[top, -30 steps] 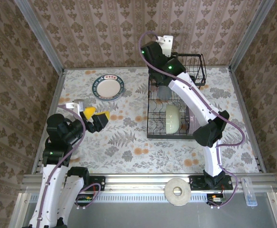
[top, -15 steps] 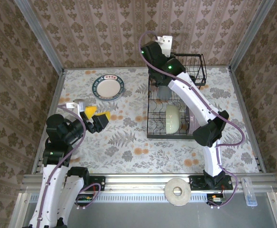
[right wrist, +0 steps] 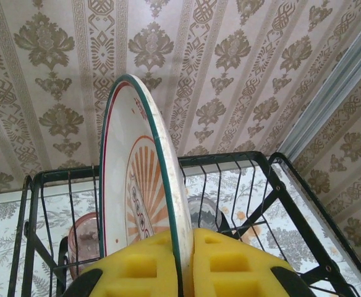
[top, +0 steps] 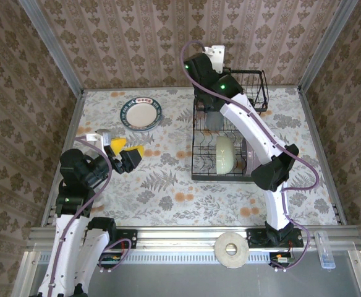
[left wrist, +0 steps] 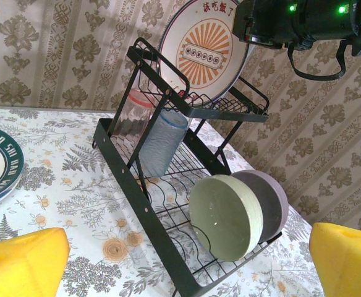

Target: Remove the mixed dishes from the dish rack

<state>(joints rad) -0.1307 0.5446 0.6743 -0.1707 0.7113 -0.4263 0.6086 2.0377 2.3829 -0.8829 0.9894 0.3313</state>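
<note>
Right gripper: my yellow pads were pinched down to plate thickness on the near rim of the orange-sunburst plate, one pad on each face. Edge grip made sense, since the plate stood upright in a slot on the upper shelf of the dish rack and only its rim was reachable. It looked not yet lifted out. On the lower tier a pinkish glass tumbler and a blue-grey cup sat at the far end. The green bowl and lilac bowl stood on edge near the front. Left gripper was fully spread and held nothing, hovering over the table well clear of the rack, probably to keep out of my arm's path. One green-rimmed plate lay flat on the table, a likely drop zone.
</note>
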